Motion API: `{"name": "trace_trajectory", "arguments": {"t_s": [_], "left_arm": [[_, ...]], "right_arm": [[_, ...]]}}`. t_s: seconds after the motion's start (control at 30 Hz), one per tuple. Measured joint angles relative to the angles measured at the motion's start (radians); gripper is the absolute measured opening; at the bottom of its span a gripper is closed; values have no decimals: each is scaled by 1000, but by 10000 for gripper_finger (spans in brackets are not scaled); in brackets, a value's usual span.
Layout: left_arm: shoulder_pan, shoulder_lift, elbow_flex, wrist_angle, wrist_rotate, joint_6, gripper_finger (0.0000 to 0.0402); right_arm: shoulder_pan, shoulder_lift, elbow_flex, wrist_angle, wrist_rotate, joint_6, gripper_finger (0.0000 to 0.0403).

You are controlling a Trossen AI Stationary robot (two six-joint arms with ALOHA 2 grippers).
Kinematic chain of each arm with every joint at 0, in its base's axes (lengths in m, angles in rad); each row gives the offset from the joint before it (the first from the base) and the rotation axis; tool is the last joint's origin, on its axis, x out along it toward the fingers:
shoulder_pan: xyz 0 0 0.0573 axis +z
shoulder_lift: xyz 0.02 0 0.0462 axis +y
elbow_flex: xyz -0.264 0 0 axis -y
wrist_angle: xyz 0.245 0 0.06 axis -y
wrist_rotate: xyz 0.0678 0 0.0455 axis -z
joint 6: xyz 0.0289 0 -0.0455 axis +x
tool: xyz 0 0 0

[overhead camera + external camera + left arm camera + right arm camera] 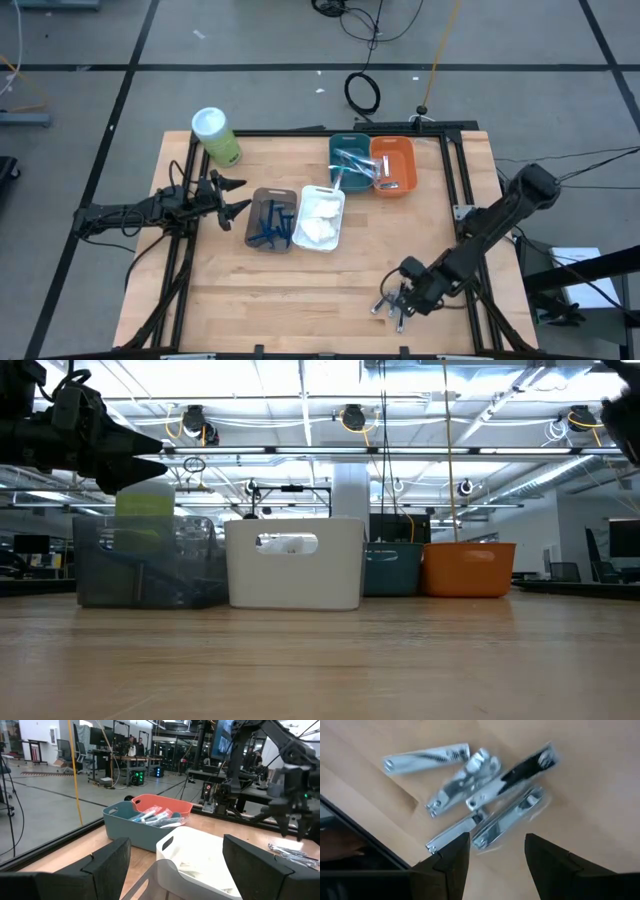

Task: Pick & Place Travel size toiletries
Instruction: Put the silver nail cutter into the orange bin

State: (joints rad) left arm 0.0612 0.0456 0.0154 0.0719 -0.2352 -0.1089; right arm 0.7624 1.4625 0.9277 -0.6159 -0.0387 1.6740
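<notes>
Right end effector (494, 851), fingers apart and gripping nothing, poised directly above a small heap of silvery nail clippers (480, 795) lying on the wooden worktop (300, 290) near its front right corner. Left end effector (236, 196), fingers spread wide and empty, hovers beside the brown bin (270, 219) holding dark blue razors (272, 228); the white bin (322, 217), teal bin (348, 160) and orange bin (392, 165) stand further right.

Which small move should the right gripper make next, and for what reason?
Probably lower a little and close. The right gripper hovers open directly above the pile of silvery nail clippers lying loose on the table, with one clipper roughly between its fingers. The left gripper waits open beside the brown bin.
</notes>
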Motion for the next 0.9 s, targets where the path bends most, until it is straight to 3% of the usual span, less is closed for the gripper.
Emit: {"name": "trace_trajectory", "arguments": {"t_s": [0.17, 0.43, 0.6, 0.9], "left_arm": [[0, 0, 0, 0, 0, 0, 306], [0, 0, 0, 0, 0, 0, 306], [0, 0, 0, 0, 0, 0, 306], [0, 0, 0, 0, 0, 0, 306]], "right_arm": [[0, 96, -7, 104, -92, 52, 178], [-1, 195, -5, 148, -123, 68, 178], [-9, 215, -3, 91, -133, 44, 178], [-16, 216, -5, -109, -59, 39, 178]]}}
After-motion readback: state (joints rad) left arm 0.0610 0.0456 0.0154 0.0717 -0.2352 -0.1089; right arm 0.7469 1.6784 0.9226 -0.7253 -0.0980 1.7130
